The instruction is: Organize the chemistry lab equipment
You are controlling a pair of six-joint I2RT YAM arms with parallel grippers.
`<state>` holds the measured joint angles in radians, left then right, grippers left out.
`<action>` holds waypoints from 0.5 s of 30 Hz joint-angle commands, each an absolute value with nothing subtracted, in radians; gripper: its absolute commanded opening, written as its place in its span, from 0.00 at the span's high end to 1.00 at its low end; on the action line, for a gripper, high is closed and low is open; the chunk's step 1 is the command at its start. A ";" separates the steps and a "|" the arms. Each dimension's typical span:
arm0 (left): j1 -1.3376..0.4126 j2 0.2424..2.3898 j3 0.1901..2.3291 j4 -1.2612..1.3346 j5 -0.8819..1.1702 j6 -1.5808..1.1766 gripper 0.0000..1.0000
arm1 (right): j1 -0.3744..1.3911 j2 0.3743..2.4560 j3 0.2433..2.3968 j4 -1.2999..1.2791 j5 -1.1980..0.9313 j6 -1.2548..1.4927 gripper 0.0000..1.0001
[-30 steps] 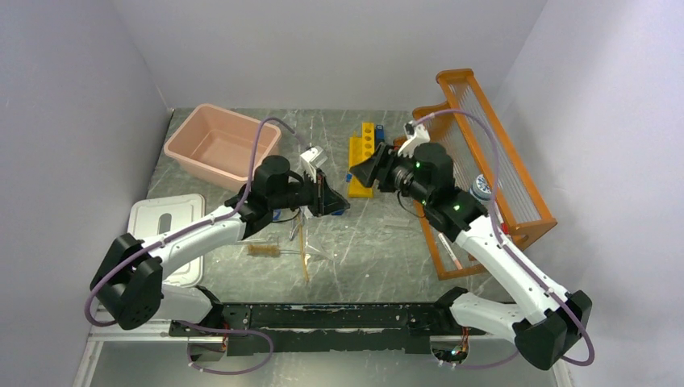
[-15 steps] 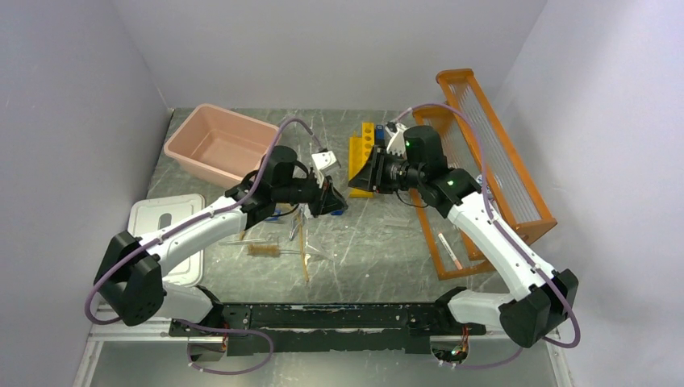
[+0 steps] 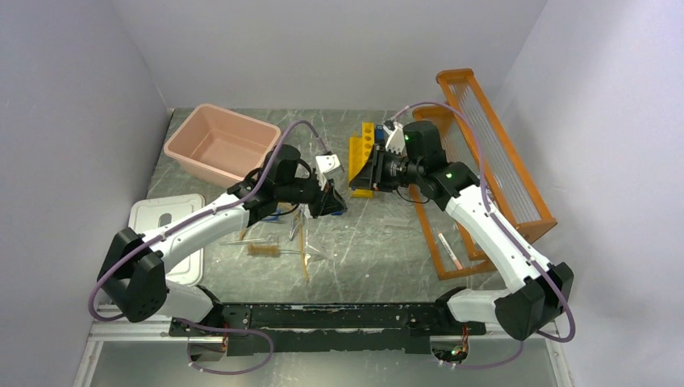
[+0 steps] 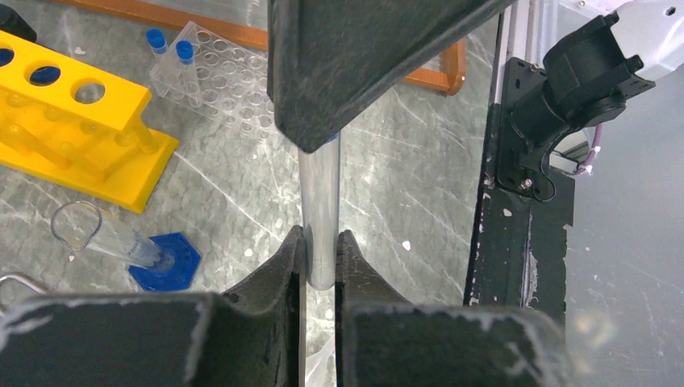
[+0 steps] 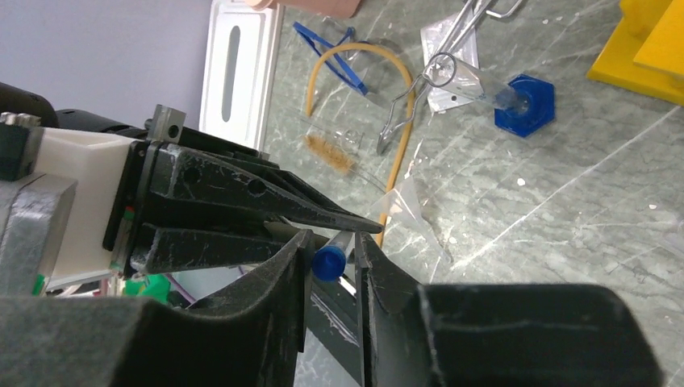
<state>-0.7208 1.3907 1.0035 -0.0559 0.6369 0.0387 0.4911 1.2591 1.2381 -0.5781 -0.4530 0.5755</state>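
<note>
Light, slick, likely fragile, the clear tube (image 4: 319, 187) sits pinched in the left end effector (image 4: 321, 243), the right end effector (image 5: 331, 240) flanking its grippier blue cap (image 5: 328, 263), contact uncertain.

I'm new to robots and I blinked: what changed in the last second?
The right arm's wrist drew back, and the right tool narrowed around the blue cap of the clear tube; whether it grips yet is unclear. The left tool stayed clamped on that tube. The yellow rack and pink tub did not move.
</note>
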 commanded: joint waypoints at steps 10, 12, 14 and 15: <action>-0.723 1.418 1.049 -0.060 0.570 -0.022 0.53 | 0.476 1.257 1.281 -0.619 -0.335 0.510 0.90; -0.723 1.408 1.032 -0.032 0.518 -0.067 0.41 | 0.475 1.246 1.291 -0.641 -0.197 0.452 0.91; -0.722 1.390 1.002 0.019 0.458 -0.126 0.32 | 0.474 1.230 1.282 -0.648 -0.039 0.402 0.91; -0.722 1.380 0.986 0.044 0.440 -0.145 0.29 | 0.475 1.224 1.268 -0.643 0.049 0.377 0.91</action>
<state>-0.7208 1.4082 1.0077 -0.0517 0.5541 -0.0418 0.4816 1.2697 1.2510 -0.6189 -0.2733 0.4908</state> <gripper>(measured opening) 0.657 0.185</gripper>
